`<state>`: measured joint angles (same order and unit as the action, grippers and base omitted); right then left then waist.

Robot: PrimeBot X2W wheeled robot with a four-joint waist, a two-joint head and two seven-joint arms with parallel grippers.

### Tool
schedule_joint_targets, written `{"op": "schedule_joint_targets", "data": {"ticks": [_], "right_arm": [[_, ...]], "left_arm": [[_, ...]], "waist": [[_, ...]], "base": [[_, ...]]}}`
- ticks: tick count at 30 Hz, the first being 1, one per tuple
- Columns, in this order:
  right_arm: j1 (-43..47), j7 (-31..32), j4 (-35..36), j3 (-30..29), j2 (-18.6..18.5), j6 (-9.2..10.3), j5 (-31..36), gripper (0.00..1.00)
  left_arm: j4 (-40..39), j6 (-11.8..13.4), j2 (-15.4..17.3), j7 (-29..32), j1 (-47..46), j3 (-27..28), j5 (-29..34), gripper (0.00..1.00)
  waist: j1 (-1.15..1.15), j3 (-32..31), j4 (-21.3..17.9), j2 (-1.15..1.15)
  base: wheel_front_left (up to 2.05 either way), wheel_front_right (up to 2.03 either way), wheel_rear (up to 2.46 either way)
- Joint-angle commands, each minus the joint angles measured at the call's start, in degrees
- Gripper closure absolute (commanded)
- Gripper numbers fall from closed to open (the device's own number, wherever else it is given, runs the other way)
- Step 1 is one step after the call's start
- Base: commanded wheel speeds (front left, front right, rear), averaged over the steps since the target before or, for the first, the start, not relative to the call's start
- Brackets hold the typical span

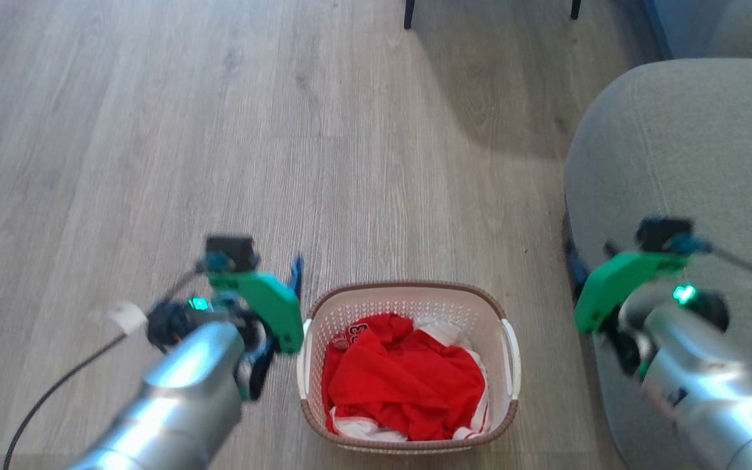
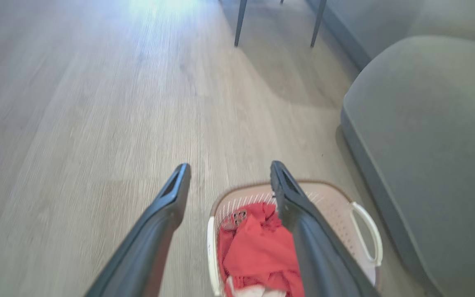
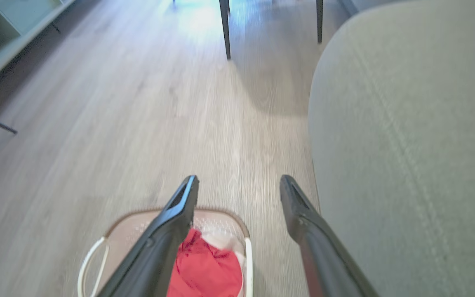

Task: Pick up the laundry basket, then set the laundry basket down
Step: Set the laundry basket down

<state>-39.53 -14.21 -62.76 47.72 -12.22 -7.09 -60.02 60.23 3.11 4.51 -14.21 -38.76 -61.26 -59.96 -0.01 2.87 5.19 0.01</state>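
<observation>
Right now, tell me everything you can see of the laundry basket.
The laundry basket is rounded-rectangular white plastic with perforated walls, a brown woven-look rim and a white handle on each side. It stands upright on the wood floor beside a grey seat, holding red and white clothing. The left gripper and right gripper are open, neither gripping it.

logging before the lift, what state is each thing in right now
white perforated plastic laundry basket with brown woven-look rim: upright on the wooden floor, unheld
red crumpled fabric garment: bunched inside the basket
left gripper: open, empty, by the basket's left side
right gripper: open, empty, right of the basket
</observation>
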Motion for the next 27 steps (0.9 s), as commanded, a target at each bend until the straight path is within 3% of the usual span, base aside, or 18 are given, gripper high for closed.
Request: {"op": "schedule_joint_targets", "data": {"ticks": [1, 7, 11, 12, 14, 20, 27], "right_arm": [[-0.2, -0.8, 2.5, -2.3, -1.0, -0.40, 2.2, 0.00], [6.8, -0.8, 16.5, -21.8, -1.5, -0.40, 17.6, 0.00], [12.7, -0.8, 25.6, -31.0, 2.0, -0.40, 25.6, 0.00], [14.8, -0.8, 29.8, -33.5, 3.5, -0.40, 28.8, 0.00], [16.5, -0.8, 33.9, -35.8, 4.7, -0.40, 31.4, 0.00], [22.7, -0.8, 45.8, -39.6, 7.2, -0.40, 38.9, 0.00], [29.5, -0.8, 52.5, -40.7, 8.8, -0.40, 42.4, 0.00]], "left_arm": [[-3.1, 1.3, 2.5, -0.8, -2.3, 4.0, 2.3, 0.00], [-23.2, 6.5, 6.2, -0.8, 7.1, 21.8, 19.0, 0.00], [-33.9, 6.7, 4.7, -0.8, 13.8, 33.2, 26.8, 0.00], [-38.4, 5.9, 3.5, -0.8, 16.8, 38.2, 30.4, 0.00], [-42.3, 4.7, 2.4, -0.8, 19.3, 42.0, 34.3, 0.00], [-50.4, 1.0, -0.7, -0.8, 25.7, 48.6, 43.0, 0.00], [-53.5, -0.5, -1.6, -0.8, 29.9, 50.5, 45.3, 0.00]], "waist": [[0.01, -0.5, 0.0, -0.01], [0.01, -1.8, -0.1, -0.01], [0.01, -2.3, -0.4, -0.01], [0.01, -2.4, -0.7, -0.01], [0.01, -2.4, -0.9, -0.01], [0.01, -2.5, -1.3, -0.01], [0.01, -2.1, -1.2, -0.01]], "base": [[0.00, 0.00, 0.00], [0.00, 0.00, 0.00], [0.00, 0.00, 0.00], [0.00, 0.00, 0.00], [0.00, 0.00, 0.00], [0.00, 0.00, 0.00], [0.00, 0.00, 0.00]]}}
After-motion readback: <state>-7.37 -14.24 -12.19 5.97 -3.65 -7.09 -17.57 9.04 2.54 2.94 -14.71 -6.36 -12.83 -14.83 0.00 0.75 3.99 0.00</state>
